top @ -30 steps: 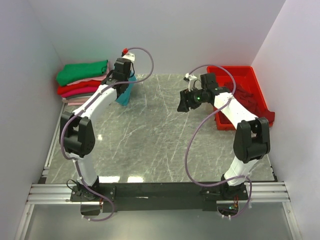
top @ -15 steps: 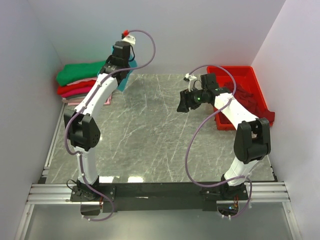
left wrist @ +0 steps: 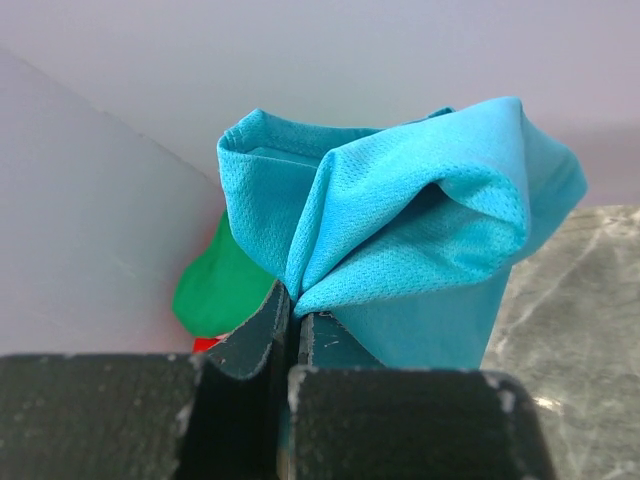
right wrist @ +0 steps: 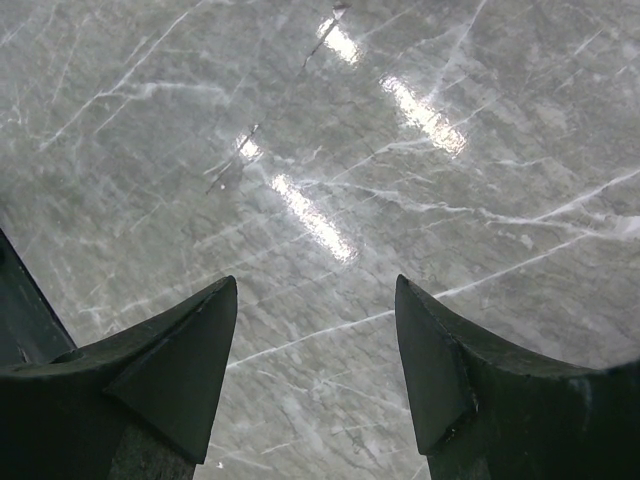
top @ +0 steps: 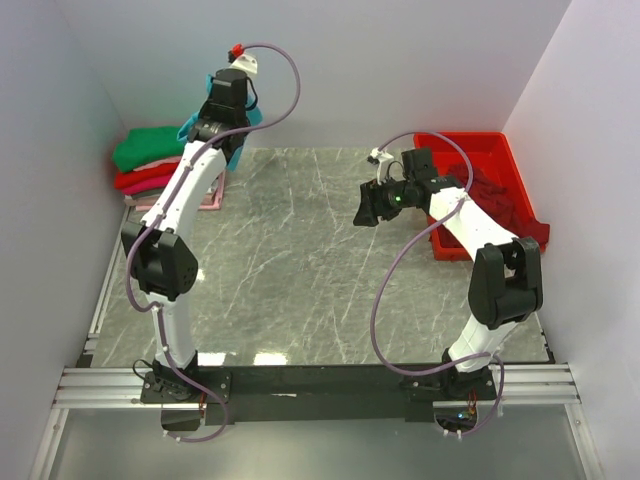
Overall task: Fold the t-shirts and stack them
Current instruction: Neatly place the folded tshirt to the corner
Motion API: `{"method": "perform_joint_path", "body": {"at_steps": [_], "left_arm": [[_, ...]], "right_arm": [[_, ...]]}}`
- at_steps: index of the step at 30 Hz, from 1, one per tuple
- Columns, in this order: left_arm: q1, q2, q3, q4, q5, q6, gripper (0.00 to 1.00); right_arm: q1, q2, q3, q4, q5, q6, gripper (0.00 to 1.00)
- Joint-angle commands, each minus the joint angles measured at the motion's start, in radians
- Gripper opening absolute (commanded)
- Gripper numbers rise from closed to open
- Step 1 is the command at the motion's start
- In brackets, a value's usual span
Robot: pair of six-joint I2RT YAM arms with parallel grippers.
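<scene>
The left gripper [left wrist: 293, 305], clamped on the teal shirt [left wrist: 420, 230], holds it above the far left corner of the table [top: 300, 260]. It should go down flat and square onto the stack [top: 158, 165] before release. The right gripper [right wrist: 315, 300] hangs apart.

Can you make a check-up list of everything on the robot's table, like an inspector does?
Surface: grey marble-look table, shiny with light glare.
Job's things: teal-blue t-shirt bunched and held up in the air; folded stack, green on top, by the left wall; dark maroon t-shirt in the tray.
Clutter: red tray at the far right.
Grippers: left gripper shut on the teal-blue t-shirt; right gripper open and empty, above the table.
Cables: purple cables loop along both arms.
Surroundings: plain pale walls on three sides.
</scene>
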Motion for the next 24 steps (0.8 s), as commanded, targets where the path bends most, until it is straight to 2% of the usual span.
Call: {"method": "perform_joint_path", "body": {"at_steps": [1,24], "left_arm": [[0.019,-0.037,0.065,0.052,-0.03,0.028,0.0],[0.088,-0.017,0.171,0.146,-0.027,0.097,0.0]], "right_arm": [[-0.004,-0.056,-0.008,0.034,-0.019,-0.004,0.71],[-0.006,-0.054,-0.014,0.038,-0.013,0.005,0.72]]}}
